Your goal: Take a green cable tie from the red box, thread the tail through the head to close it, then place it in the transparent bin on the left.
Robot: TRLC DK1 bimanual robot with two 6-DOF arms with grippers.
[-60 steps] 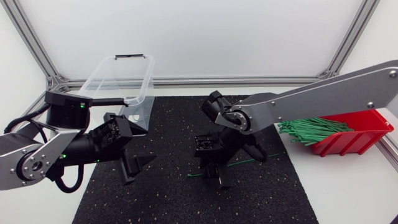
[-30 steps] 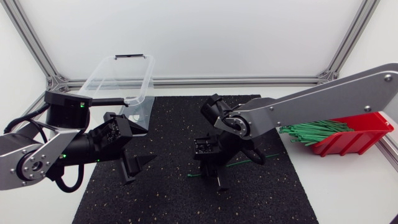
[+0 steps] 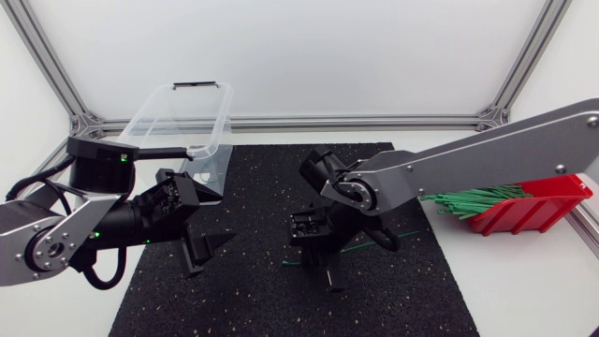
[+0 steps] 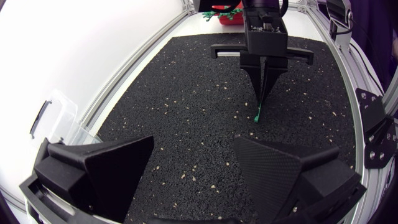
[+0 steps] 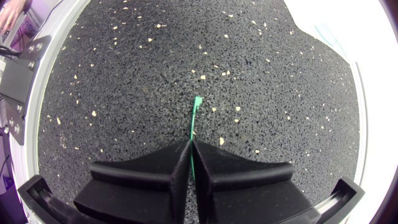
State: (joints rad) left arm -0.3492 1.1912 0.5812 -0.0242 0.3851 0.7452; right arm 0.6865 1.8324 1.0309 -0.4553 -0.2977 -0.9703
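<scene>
A single green cable tie lies on the black mat, and my right gripper points down over the mat's middle, shut on it. In the right wrist view the fingers press together on the tie, whose end sticks out ahead of them. From the left wrist view, that gripper stands upright with the tie at its tips. My left gripper is open and empty over the mat's left part, its fingers spread wide. The red box holds several green ties. The transparent bin stands at the back left.
The mat covers the table's middle, with white table around it. An aluminium frame runs along the back and sides. My left arm's grey body sits beside the bin's near end.
My right gripper's fingers closed on the cable tie, and the right arm moved slightly down. The left arm stayed still.
</scene>
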